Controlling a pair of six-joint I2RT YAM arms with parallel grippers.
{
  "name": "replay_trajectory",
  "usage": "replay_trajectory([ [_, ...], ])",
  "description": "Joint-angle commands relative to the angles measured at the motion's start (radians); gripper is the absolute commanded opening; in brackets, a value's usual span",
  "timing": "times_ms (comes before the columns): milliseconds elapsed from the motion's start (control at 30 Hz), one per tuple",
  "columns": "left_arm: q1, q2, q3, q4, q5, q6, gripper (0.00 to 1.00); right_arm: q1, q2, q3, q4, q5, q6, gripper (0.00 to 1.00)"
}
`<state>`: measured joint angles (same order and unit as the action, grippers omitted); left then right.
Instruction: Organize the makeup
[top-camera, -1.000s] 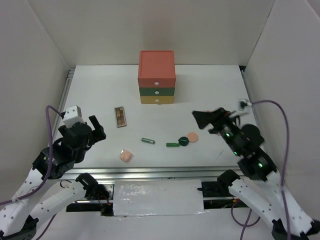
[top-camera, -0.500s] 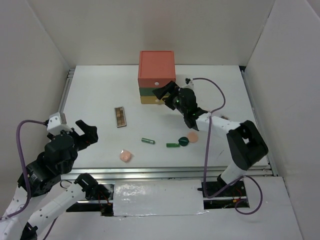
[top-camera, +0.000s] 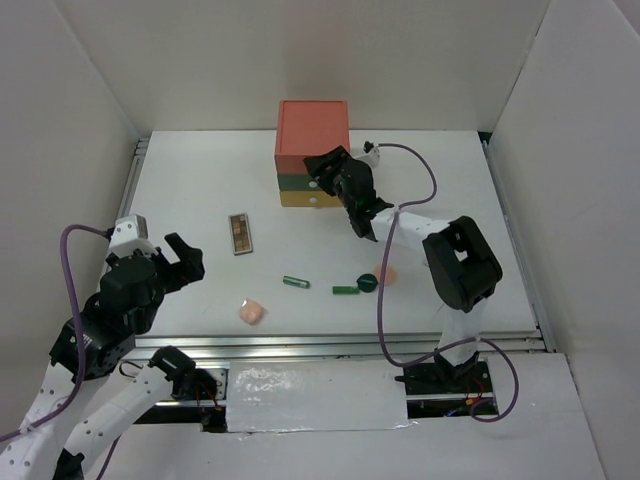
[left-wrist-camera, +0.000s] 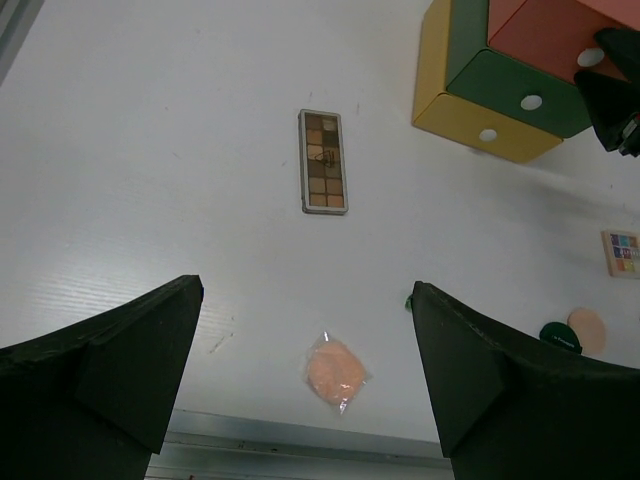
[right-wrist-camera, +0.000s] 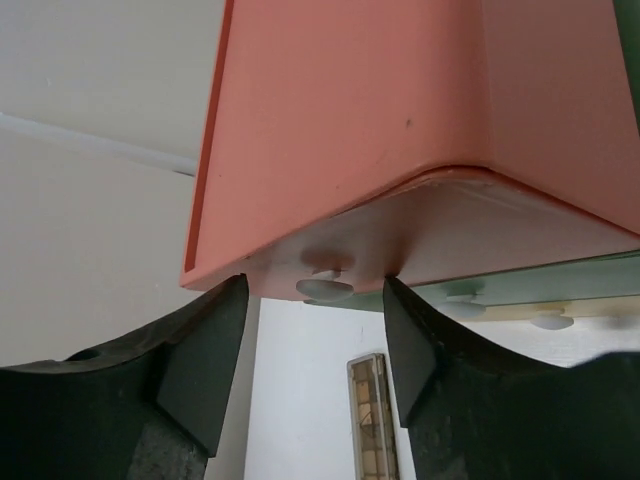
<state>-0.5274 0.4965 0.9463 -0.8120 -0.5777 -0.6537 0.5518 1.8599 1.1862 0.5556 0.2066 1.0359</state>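
The white table (top-camera: 200, 180) is closed in by white walls. At its far middle stands the drawer box (top-camera: 312, 125), red over green over yellow. The right gripper (right-wrist-camera: 314, 290) is at the red drawer's front, its fingers apart on either side of the white knob (right-wrist-camera: 324, 288) and holding nothing. The left gripper (left-wrist-camera: 305, 290) hangs wide open and empty over the near left part.

The brown palette (top-camera: 239, 233) lies left of the box, with its long axis near to far and a little tilted. The first puff (top-camera: 251, 311) lies near the front edge. The first green tube (top-camera: 295, 282) and the second green tube (top-camera: 346, 290) lie left to right. The round compact (top-camera: 368, 283) is just beside the second tube's right end. The second puff (top-camera: 387, 272) is next to the compact and is crossed by the purple cable (top-camera: 380, 310).
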Motion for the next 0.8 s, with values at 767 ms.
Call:
replay_trajectory([
  [767,0.050,0.011,-0.007,0.079,0.095,0.060,0.99,0.003,-0.122,-0.123,0.138,0.002,-0.030,0.22],
])
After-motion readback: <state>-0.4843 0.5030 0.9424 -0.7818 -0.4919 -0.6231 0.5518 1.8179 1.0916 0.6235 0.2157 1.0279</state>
